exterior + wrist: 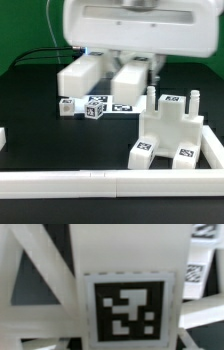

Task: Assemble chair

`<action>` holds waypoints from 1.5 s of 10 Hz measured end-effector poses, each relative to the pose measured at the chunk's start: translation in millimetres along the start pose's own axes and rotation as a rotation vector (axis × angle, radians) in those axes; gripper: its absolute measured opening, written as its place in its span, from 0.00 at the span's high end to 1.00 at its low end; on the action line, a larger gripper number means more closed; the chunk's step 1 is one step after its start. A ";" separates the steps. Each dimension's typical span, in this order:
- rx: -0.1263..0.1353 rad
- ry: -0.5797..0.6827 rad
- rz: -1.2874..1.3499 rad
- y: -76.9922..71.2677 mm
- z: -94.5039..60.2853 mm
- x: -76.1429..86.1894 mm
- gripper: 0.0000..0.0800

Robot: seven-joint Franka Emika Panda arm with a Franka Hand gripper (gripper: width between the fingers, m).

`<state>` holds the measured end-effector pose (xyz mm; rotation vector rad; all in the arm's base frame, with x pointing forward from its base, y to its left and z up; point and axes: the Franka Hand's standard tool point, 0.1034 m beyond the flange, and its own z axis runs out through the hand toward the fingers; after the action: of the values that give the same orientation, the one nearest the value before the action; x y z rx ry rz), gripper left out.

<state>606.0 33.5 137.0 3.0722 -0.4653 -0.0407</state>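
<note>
On the black table (30, 110), the half-built chair (172, 128) sits in the white rail's (60, 180) corner, probably to brace it. The gripper (118, 58) hangs nearby. A tagged white part (125, 308) fills the wrist view, and the fingers are clamped on it.

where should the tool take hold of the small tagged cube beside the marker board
Likely from straight above, pinching two opposite upright faces of the small tagged cube. It sits flat on the table with its top free, and its blocky shape offers parallel sides.
</note>
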 end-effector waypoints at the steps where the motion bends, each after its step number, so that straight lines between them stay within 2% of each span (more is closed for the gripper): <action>1: 0.009 0.021 0.009 -10.1 1.7 -5.7 0.65; 2: 0.006 0.015 0.000 -4.2 3.3 -5.0 0.65; 4: 0.007 0.020 0.015 -6.2 3.1 -5.0 0.65; 5: 0.029 0.057 0.080 -24.6 -0.4 -8.5 0.64; 6: 0.049 0.081 0.087 -42.5 -2.7 -20.3 0.64; 8: 0.051 0.078 0.087 -66.6 -1.8 -37.2 0.64; 9: 0.048 0.074 0.076 -71.7 1.1 -41.1 0.64; 12: 0.033 0.060 0.071 -68.1 17.9 -45.6 0.64; 15: 0.037 0.067 0.074 -68.7 18.5 -44.4 0.64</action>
<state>583.3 111.7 116.9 3.0774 -0.5816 0.0733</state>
